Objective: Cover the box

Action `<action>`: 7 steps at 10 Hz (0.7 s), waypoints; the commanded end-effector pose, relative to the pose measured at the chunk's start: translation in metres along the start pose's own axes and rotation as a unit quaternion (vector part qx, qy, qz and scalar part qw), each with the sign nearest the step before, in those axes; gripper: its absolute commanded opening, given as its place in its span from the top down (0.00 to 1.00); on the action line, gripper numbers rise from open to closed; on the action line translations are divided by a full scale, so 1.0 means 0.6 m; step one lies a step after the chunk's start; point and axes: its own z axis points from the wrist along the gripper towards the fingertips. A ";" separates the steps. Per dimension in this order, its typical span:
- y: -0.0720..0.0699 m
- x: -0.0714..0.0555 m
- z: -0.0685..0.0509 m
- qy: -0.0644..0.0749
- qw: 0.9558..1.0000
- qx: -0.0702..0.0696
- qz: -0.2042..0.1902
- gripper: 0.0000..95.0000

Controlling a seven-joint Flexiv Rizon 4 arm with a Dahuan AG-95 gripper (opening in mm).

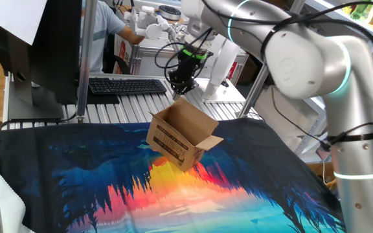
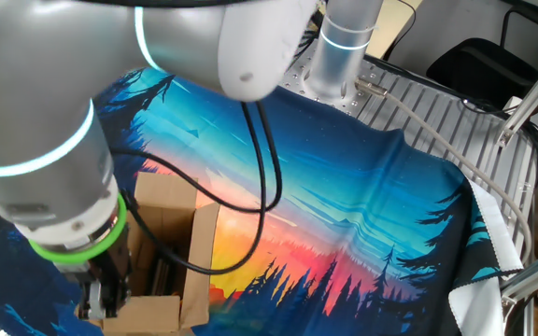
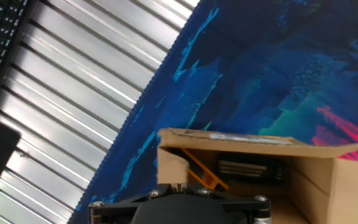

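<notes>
The box (image 1: 180, 137) is a small brown cardboard carton with black print on its side. It stands tilted on the colourful cloth (image 1: 173, 194) with its top flaps open. My gripper (image 1: 180, 90) comes down from above at the box's far side and is closed on the edge of the rear flap (image 1: 193, 113). In the other fixed view the box (image 2: 171, 233) lies at the lower left, with my gripper (image 2: 101, 303) at its near flap. The hand view shows the open box (image 3: 247, 163) from above, with its flap (image 3: 170, 169) running into the jaws; the fingertips are hidden.
A black keyboard (image 1: 127, 85) and a monitor stand behind the cloth on the slatted metal table (image 1: 109, 110). A person sits at the far back (image 1: 109, 26). The arm's base (image 2: 339, 56) stands at the cloth's edge. Cables hang over the box (image 2: 260, 168).
</notes>
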 end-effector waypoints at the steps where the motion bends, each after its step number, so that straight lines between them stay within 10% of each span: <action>1: -0.009 0.007 0.009 -0.007 1.000 -0.005 0.002 1.00; 7: -0.003 0.017 0.055 -0.021 1.000 -0.014 0.011 1.00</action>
